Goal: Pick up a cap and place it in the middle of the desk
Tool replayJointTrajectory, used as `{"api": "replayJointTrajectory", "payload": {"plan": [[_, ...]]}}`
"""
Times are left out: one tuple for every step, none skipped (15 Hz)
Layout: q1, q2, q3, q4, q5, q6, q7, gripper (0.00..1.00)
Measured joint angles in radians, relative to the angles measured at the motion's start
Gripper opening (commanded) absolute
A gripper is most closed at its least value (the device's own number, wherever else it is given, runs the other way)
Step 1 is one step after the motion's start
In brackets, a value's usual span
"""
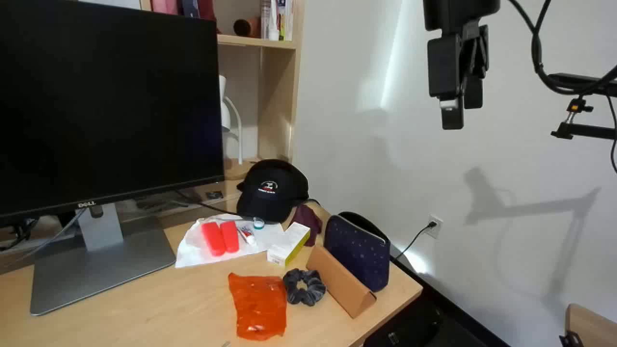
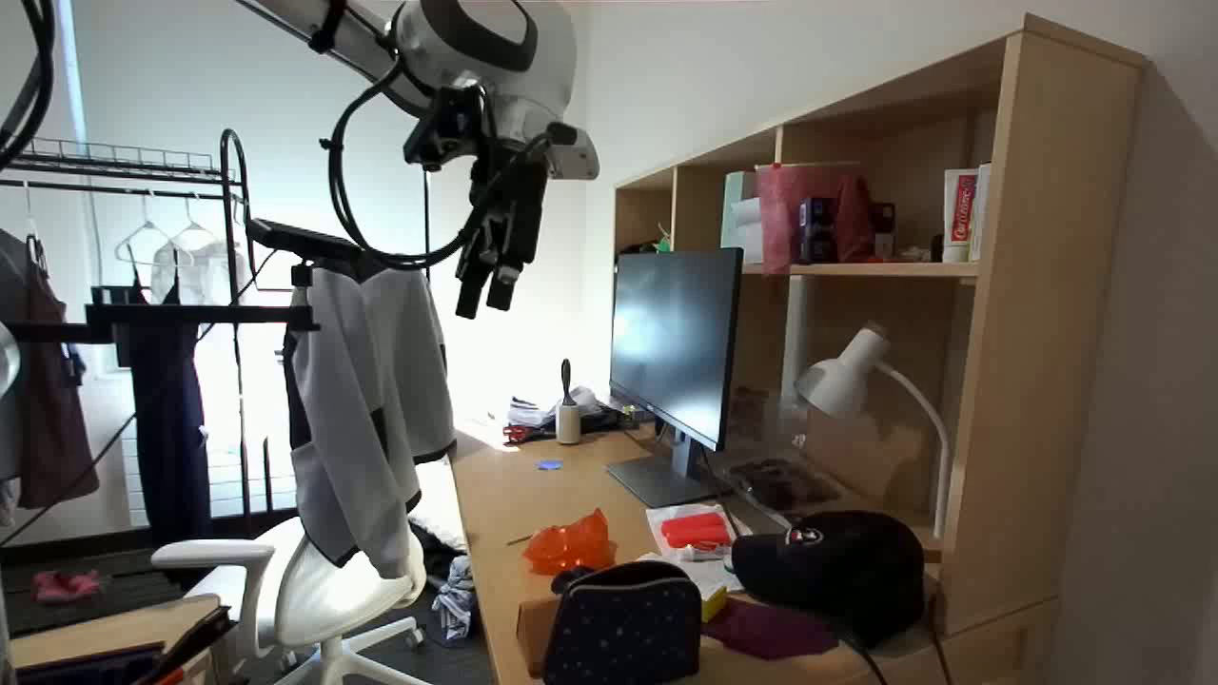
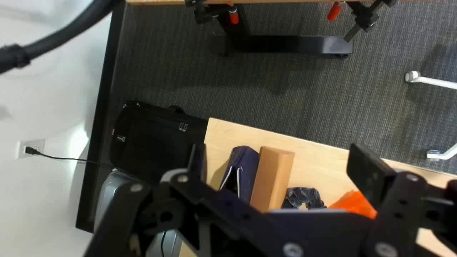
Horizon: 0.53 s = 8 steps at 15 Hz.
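Observation:
The black cap shows in both exterior views; it is on the desk by the shelf. The desk (image 1: 159, 308) is a light tan wooden top, seen in both exterior views (image 2: 504, 495) and partly in the wrist view (image 3: 314, 153). My gripper (image 1: 462, 111) hangs high in the air, well above the desk; it also shows in an exterior view (image 2: 485, 297). In the wrist view its fingers (image 3: 279, 159) are wide apart with nothing gripped between them. Below it lies the desk's corner end.
A black cap (image 1: 284, 188) with a white logo sits by the shelf (image 2: 1056, 333). The monitor (image 1: 111, 106) stands on the desk. A navy pouch (image 1: 354, 250), brown case (image 1: 337, 279), dark scrunchie (image 1: 315, 287) and orange bag (image 1: 260, 308) lie near the corner. A lamp (image 2: 847, 381) stands behind.

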Motion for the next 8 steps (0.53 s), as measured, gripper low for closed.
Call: {"api": "replayJointTrajectory", "payload": {"plan": [[0.0,0.0,0.0,0.0,0.0,0.0,0.0,1.0],[0.001,0.0,-0.001,0.0,0.0,0.0,0.0,1.0],[0.002,0.001,-0.003,0.0,0.0,0.001,0.0,1.0],[0.004,0.004,-0.004,0.0,0.0,0.005,0.0,1.0],[0.006,0.01,-0.004,0.002,0.0,0.015,0.0,1.0],[0.009,0.019,-0.005,0.005,0.0,0.029,0.0,1.0],[0.015,0.032,-0.005,0.012,0.0,0.043,0.0,1.0],[0.021,0.05,-0.004,0.023,-0.001,0.062,-0.003,1.0]]}}
